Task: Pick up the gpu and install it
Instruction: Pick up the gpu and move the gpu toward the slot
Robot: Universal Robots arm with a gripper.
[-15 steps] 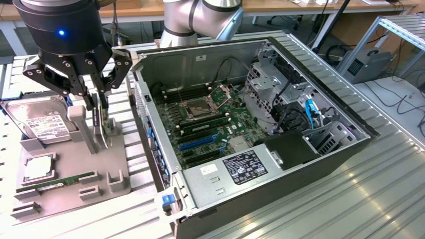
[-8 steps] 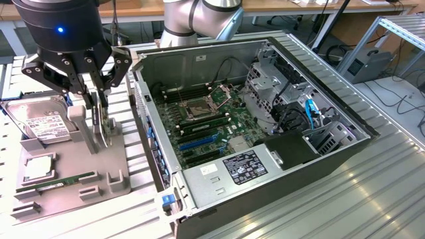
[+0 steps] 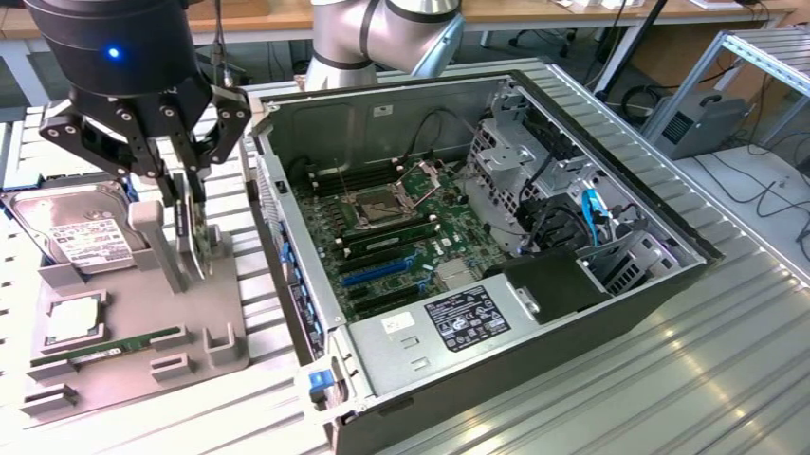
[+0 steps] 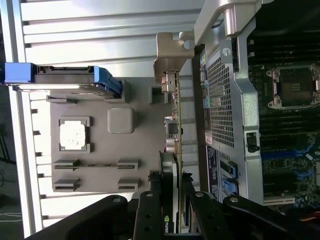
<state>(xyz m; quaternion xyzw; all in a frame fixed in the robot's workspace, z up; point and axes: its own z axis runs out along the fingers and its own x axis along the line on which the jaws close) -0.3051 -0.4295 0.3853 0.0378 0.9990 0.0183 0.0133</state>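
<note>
The jaws were partly closed and clamped on the gpu (image 4: 174, 150), a thin green circuit card with a dark cooler on one face. In the wrist view the black metal fingers (image 4: 149, 217) pressed it from both sides. The card stood upright on edge over the grey moulded parts fixture (image 3: 127, 379), which lay on the ribbed aluminium table (image 3: 608, 389) near the edge at the exterior view's left. It was just beside the open black computer case (image 3: 544, 370). In the exterior view the gpu (image 3: 193, 242) showed edge-on next to a grey post, and the fingers (image 3: 162, 171) hid its top. Whether its lower edge rested in the fixture's slot or hung just above could not be told. The wrist view looked along the card and showed its silver end bracket (image 4: 170, 55) at the far end, near the case's perforated rear panel (image 4: 220, 90). The fingers cut off the near end. The exterior view showed a boxy silver hard drive with a white label (image 3: 79, 237), leaning in the fixture. It also showed a narrow green memory stick (image 3: 108, 349) and the case's green motherboard (image 3: 393, 237). In the wrist view the drive was seen from its edge, with blue rails (image 4: 107, 82), and a square silver processor chip (image 4: 74, 135) lay in a recess.
</note>
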